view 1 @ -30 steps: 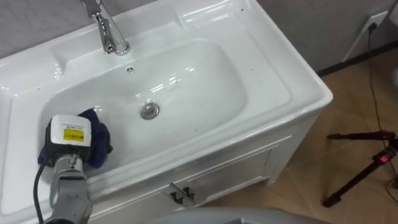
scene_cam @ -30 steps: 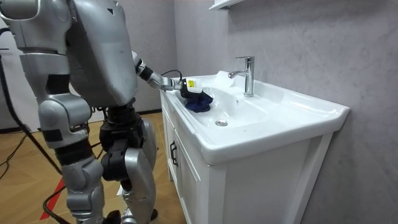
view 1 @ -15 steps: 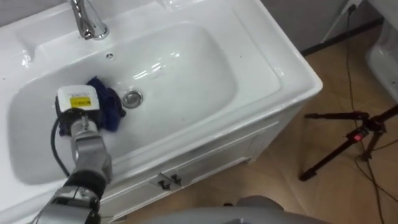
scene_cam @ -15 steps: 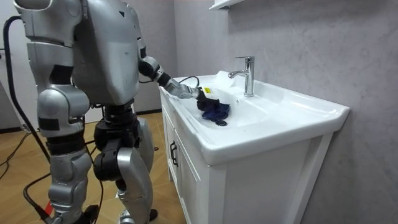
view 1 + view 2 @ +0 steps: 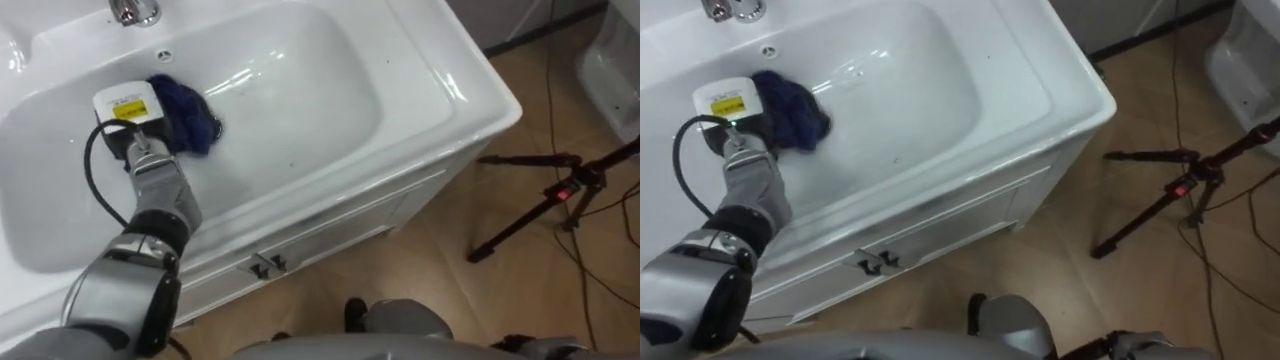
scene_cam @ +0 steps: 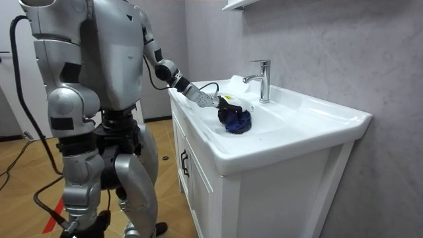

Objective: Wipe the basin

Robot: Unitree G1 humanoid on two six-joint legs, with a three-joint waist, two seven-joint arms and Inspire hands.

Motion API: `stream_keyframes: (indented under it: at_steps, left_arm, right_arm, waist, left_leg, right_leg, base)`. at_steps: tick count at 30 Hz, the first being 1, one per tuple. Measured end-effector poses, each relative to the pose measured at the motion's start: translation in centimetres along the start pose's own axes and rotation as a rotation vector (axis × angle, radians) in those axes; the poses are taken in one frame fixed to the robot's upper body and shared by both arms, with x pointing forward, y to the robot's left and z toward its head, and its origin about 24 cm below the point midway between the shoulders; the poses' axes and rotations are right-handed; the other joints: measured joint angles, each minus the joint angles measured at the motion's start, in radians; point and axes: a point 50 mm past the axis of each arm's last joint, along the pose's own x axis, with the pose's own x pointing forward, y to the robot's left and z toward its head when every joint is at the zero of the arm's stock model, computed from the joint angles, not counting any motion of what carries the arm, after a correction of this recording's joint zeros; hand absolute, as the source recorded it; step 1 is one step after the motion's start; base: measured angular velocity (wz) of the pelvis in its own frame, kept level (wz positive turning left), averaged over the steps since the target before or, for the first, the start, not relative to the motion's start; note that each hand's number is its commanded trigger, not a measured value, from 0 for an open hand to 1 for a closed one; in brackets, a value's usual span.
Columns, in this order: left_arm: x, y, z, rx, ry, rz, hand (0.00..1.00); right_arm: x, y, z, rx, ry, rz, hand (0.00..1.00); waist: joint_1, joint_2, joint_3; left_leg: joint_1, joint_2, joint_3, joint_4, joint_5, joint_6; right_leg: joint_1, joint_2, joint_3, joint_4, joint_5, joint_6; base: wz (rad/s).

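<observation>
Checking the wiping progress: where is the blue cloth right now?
In the left eye view, the blue cloth lies inside the basin, left of centre, near the faucet, right against the left hand.

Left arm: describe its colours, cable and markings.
The left arm is silver-grey, its slim forearm widening to a rounded grey elbow shell. A black cable loops beside the wrist. The left robot hand is dark and bears a white tag with a yellow label.
</observation>
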Motion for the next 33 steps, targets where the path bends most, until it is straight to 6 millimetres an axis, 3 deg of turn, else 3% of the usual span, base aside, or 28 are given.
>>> stream_keyframes:
  at_steps: [5,13,14,18,23,33]
  left_arm:
    - [-0.6,1.5,4.4,-0.046,-0.115,0.019,1.00]
    - [-1.8,3.7,8.8,-0.103,-0.267,0.035,1.00]
    - [-1.9,3.9,9.2,-0.107,-0.286,0.032,1.00]
    - [-2.6,4.0,10.3,-0.096,-0.343,0.020,1.00]
    - [-3.7,5.5,12.1,-0.135,-0.438,-0.010,1.00]
    - [-5.0,6.5,13.8,-0.130,-0.535,-0.027,1.00]
  right_arm:
    - [-0.1,0.5,0.7,-0.060,-0.013,0.020,0.00]
    - [-0.2,0.6,1.3,-0.105,-0.024,0.036,0.00]
    - [-0.3,0.6,1.4,-0.118,-0.026,0.036,0.00]
    - [-0.2,0.6,1.4,-0.138,-0.022,0.043,0.00]
    - [-0.3,0.5,1.6,-0.160,-0.025,0.044,0.00]
    - [-0.3,-0.4,1.1,-0.131,-0.009,0.043,0.00]
  waist:
    - [-0.038,0.001,0.0005]
    - [-0.076,0.012,-0.0007]
    - [-0.087,0.023,-0.0039]
    - [-0.095,0.030,0.0009]
    - [-0.094,0.056,0.0055]
    - [-0.093,0.077,0.0047]
  left_leg:
    - [-0.038,-0.007,0.015,0.001,0.010,0.015]
    - [-0.063,-0.019,0.020,0.007,0.016,0.025]
    - [-0.062,-0.021,0.020,0.007,0.016,0.025]
    - [-0.059,-0.021,0.020,0.007,0.016,0.025]
    - [-0.071,-0.032,0.017,0.008,0.018,0.029]
    - [-0.070,-0.049,0.017,0.006,0.020,0.032]
  right_leg:
    - [-0.024,-0.009,-0.003,-0.012,0.024,0.006]
    - [-0.046,-0.024,-0.001,-0.007,0.032,0.013]
    - [-0.042,-0.027,-0.006,-0.010,0.032,0.016]
    - [-0.031,-0.035,-0.016,-0.012,0.030,0.024]
    - [-0.032,-0.049,-0.041,-0.015,0.026,0.034]
    - [-0.018,-0.066,-0.052,-0.028,0.020,0.053]
  base:
    - [0.03]
    - [0.02]
    - [0.15]
    - [0.11]
    - [0.15]
    - [0.07]
